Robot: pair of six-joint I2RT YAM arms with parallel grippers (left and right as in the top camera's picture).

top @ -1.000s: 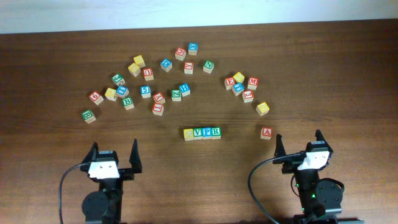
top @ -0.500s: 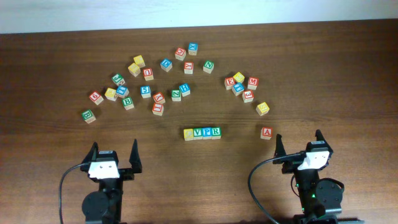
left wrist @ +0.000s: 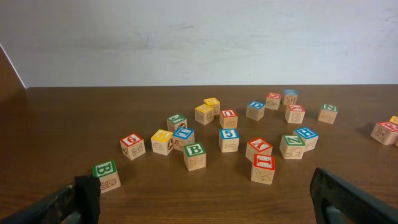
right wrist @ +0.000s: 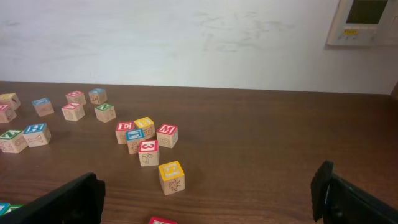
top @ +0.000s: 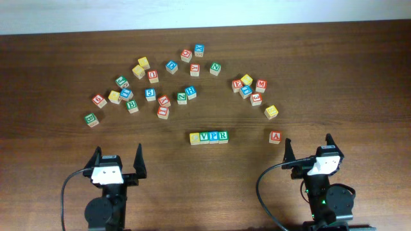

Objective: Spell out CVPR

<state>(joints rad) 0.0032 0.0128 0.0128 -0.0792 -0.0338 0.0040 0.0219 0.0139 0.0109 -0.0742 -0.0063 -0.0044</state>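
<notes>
The left hand (top: 119, 153) sits at the near edge of the wooden surface (top: 347, 58), spread wide open with nothing between its fingers (left wrist: 84, 198); in its own wrist view both dark fingers frame the bottom corners, clear of every block. The right hand (top: 308, 142) is likewise spread wide and empty at the near right, and its fingers (right wrist: 345, 198) touch nothing.

The row of four blocks (top: 209, 136) lies at the middle of the surface, between the two hands and a little beyond them, the blocks side by side and touching. Its left end is a yellow block (top: 194, 137) whose letter is too faint to read from overhead; the next three read V, P and R. The row is well apart from both hands.

A red A block (top: 275, 136) stands alone just beyond the right hand's inner finger, near it but not touching. A scattered group of letter blocks (top: 151, 86) spreads across the far left and centre; a smaller cluster (top: 252, 88) sits at the far right, with a yellow block (top: 271, 111) at its near edge. In the left wrist view a green B block (left wrist: 106, 176) is nearest the left finger, apart from it. A white wall (right wrist: 186, 37) runs behind the surface; a pale panel (right wrist: 367, 22) hangs on it at the upper right.
</notes>
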